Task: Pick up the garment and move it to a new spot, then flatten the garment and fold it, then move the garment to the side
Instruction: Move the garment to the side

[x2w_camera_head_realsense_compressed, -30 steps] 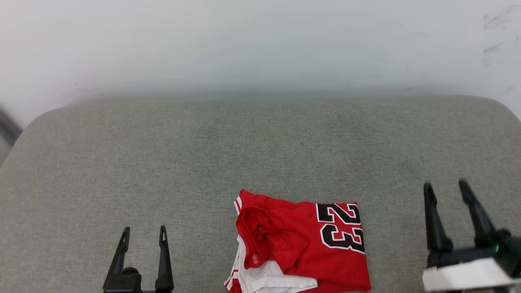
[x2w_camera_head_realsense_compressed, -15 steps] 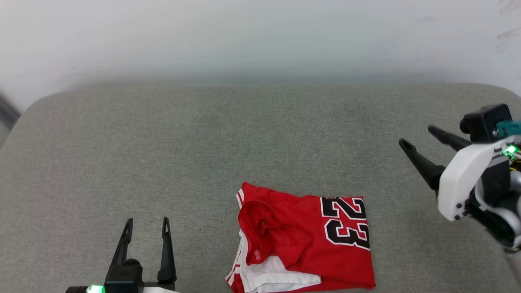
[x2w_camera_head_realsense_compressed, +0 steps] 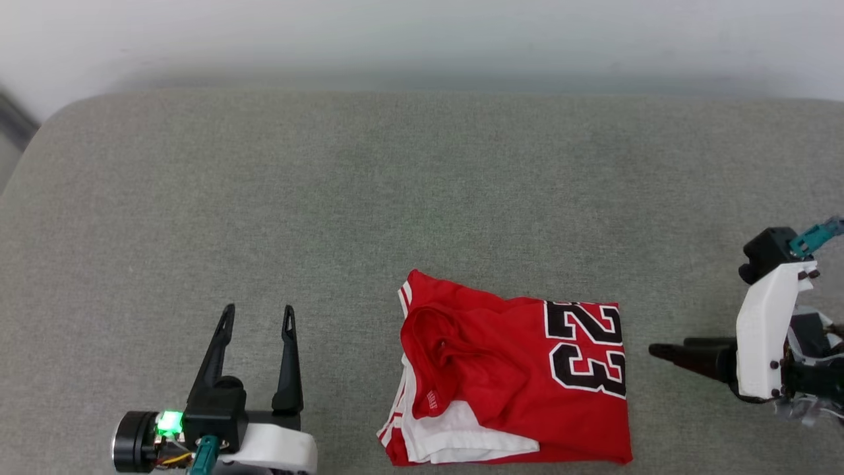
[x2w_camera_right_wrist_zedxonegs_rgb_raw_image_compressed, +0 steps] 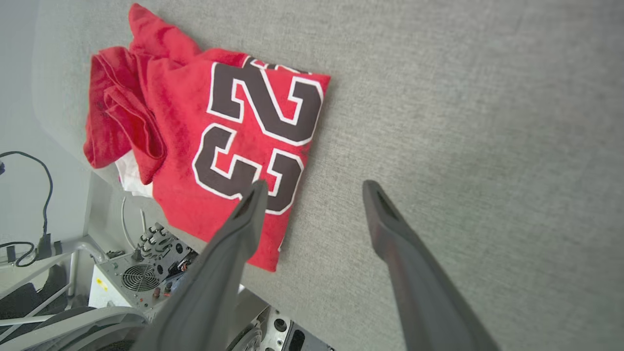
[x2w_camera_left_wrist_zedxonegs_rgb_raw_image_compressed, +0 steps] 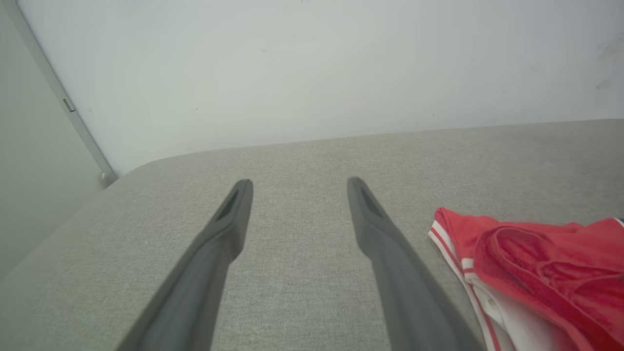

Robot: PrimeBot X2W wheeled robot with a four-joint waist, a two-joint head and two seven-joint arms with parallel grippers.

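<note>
Two claws, one shirt. The left claw (x2w_camera_head_realsense_compressed: 258, 310) is released, its two fingers spread with nothing between them. They point away from the robot, well above the grey worktop (x2w_camera_head_realsense_compressed: 395, 185). The right claw (x2w_camera_head_realsense_compressed: 659, 351) is turned sideways, also spread and empty, with its fingers aimed at the shirt and the tip just beside the shirt's right edge. The red shirt (x2w_camera_head_realsense_compressed: 514, 369) lies folded into a rough rectangle between the claws, near the worktop's front edge. A black-and-white 23 faces up on its right part, the collar is bunched on the left, and white fabric shows beneath.
</note>
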